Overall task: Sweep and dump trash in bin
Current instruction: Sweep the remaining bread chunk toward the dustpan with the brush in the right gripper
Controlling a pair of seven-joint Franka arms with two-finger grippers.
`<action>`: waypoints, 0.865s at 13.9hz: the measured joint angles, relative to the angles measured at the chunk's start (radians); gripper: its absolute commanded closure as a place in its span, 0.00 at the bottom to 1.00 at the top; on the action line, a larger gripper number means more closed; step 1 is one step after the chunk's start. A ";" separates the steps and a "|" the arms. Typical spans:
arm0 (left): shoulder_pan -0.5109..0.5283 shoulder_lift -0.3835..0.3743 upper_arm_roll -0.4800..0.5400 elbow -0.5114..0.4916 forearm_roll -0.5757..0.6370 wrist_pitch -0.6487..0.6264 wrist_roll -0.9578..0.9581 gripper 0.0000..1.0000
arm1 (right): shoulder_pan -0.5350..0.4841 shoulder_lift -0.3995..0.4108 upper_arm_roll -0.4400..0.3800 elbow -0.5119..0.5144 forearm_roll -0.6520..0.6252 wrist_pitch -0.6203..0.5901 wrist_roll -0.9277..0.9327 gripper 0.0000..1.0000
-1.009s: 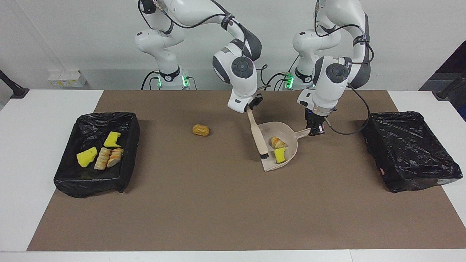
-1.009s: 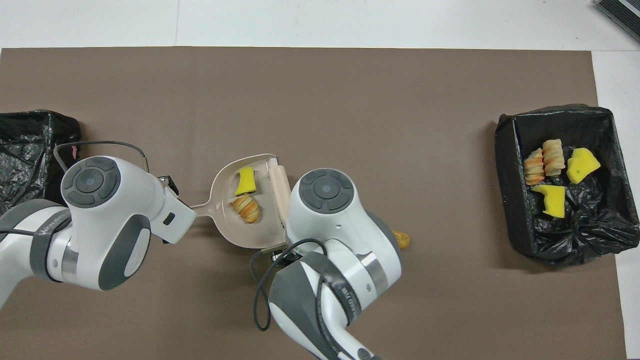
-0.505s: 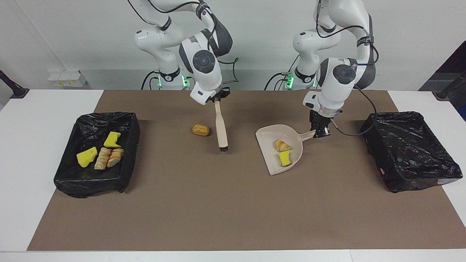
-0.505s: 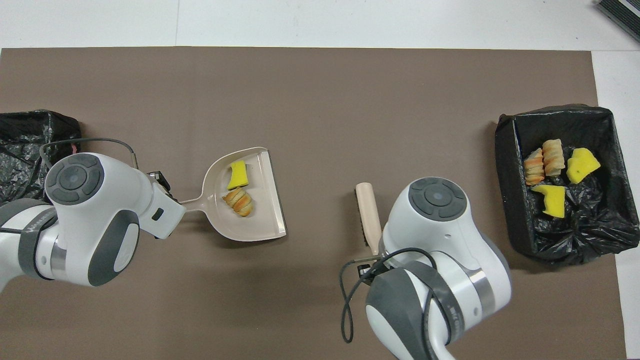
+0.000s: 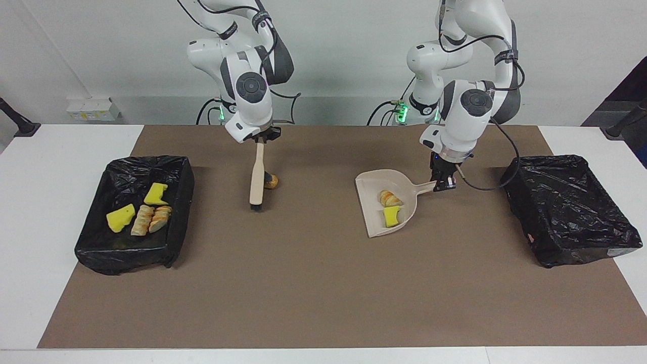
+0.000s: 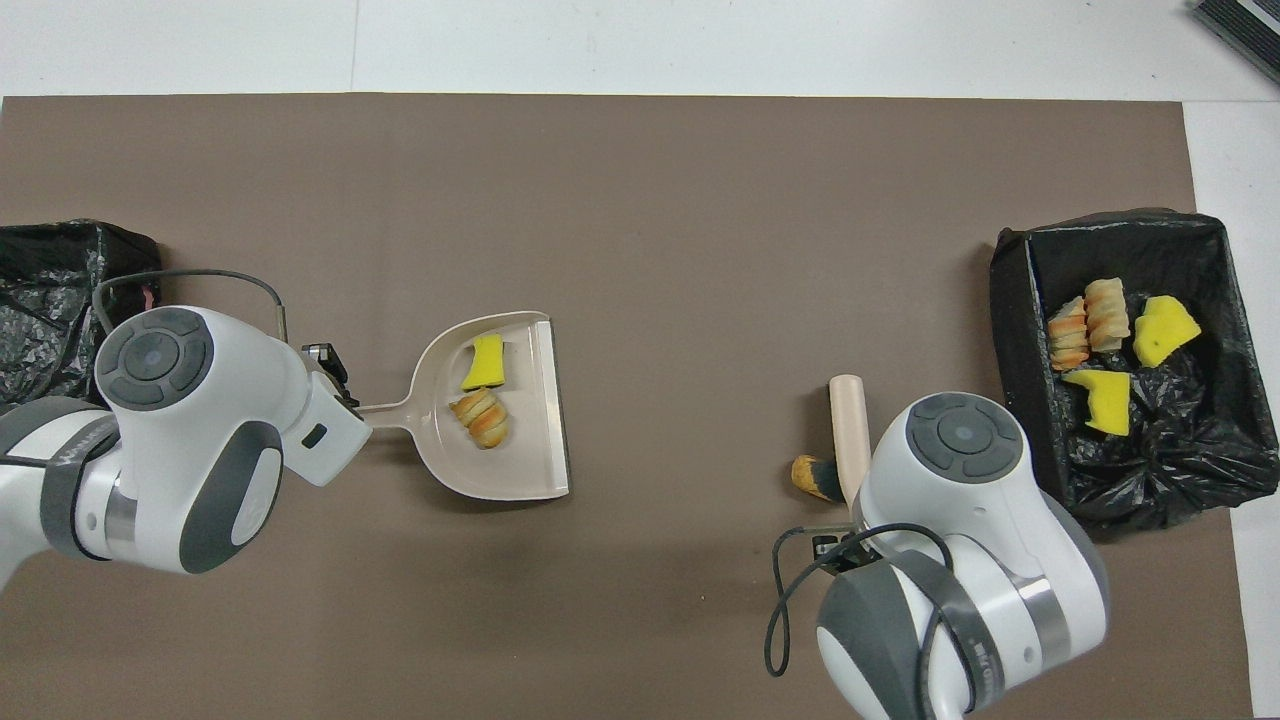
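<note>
lying on the brown mat (image 5: 303,283), a tan bread-like lump (image 5: 271,181) sits just beside the brush (image 5: 257,178), on the side toward the dustpan (image 5: 386,202); its long axis cannot be told, as the brush hides part of it. the brush is held nearly level, wooden back up and dark bristles beneath, its long axis running away from the robots in the overhead view, and the right gripper (image 5: 261,139) is clamped together on its handle. toward the left arm's end from the brush, the dustpan rests on the mat with its open mouth facing the brush and its handle pointing at the empty black-lined bin (image 5: 571,207); the left gripper (image 5: 441,183) is closed tight on that handle. in the dustpan lie a striped bread-like lump (image 5: 390,198) and, farther from the robots, a yellow sponge piece (image 5: 390,216), touching or nearly so. toward the right arm's end from the brush, the other black-lined bin (image 5: 134,212) holds two yellow sponge pieces (image 5: 155,194) and two striped bread lumps (image 5: 150,218), the lumps side by side with long axes running roughly away from the robots. no readable writing shows on anything
</note>
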 measured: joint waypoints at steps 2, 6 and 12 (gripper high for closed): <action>-0.008 -0.003 -0.005 0.000 0.000 -0.013 0.007 1.00 | -0.013 -0.011 0.000 -0.027 0.000 0.019 0.000 1.00; -0.015 -0.006 -0.007 0.000 0.000 -0.018 0.007 1.00 | -0.022 -0.008 0.001 -0.043 0.046 0.094 0.052 1.00; -0.015 -0.006 -0.007 0.000 0.000 -0.019 0.005 1.00 | 0.082 0.138 0.011 0.067 0.270 0.268 0.274 1.00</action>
